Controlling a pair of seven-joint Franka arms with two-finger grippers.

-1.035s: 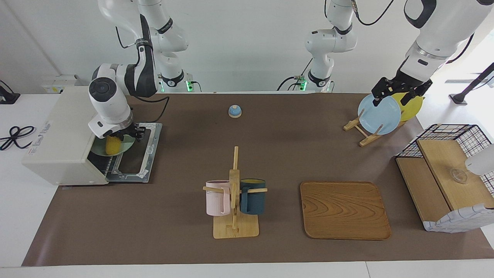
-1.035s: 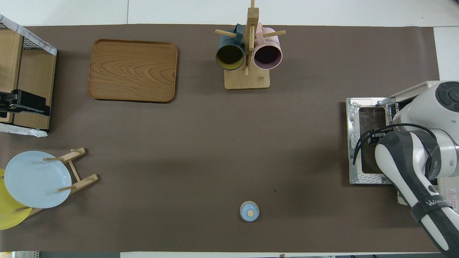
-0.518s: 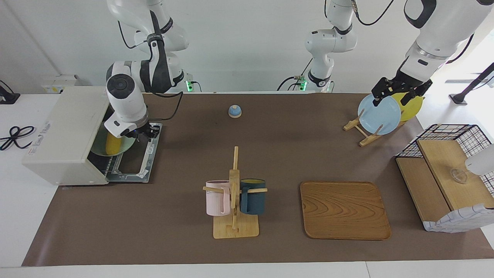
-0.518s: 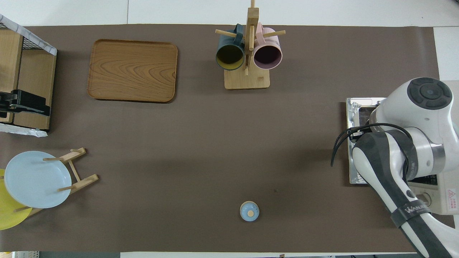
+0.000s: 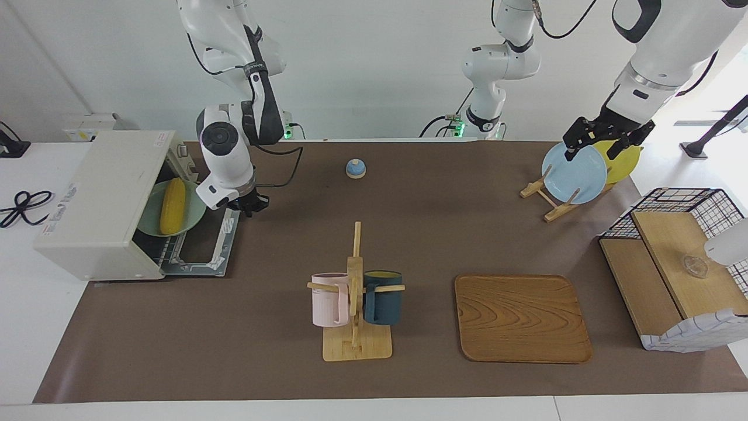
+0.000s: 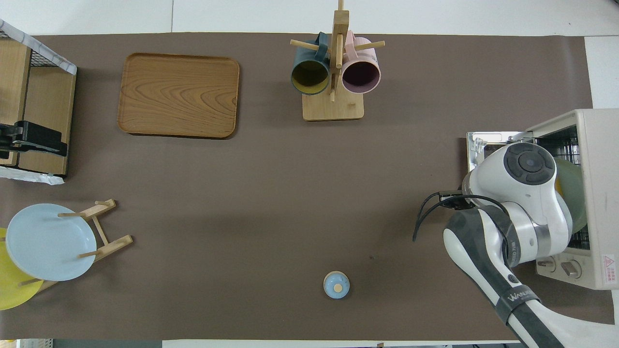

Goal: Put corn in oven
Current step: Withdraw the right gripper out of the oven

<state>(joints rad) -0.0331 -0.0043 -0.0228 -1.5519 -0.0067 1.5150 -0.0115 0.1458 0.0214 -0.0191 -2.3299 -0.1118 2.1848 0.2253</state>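
The yellow corn lies on a pale green plate on the rack in the mouth of the cream-white oven. The oven's drop-down door lies open and flat. My right gripper is empty and open, in the air over the door's edge nearest the table's middle, apart from the corn. In the overhead view the right arm's wrist covers the gripper and most of the plate beside the oven. My left gripper waits open and empty, up in the air over the plate rack.
A small blue bell stands near the robots. A wooden mug rack with a pink and a dark blue mug stands mid-table, beside a wooden tray. A blue plate and a yellow plate stand in a rack. A wire-and-wood shelf basket is at the left arm's end.
My right gripper has drawn back out of the oven mouth toward the table's middle, leaving the corn on its plate inside. The left arm has not moved.
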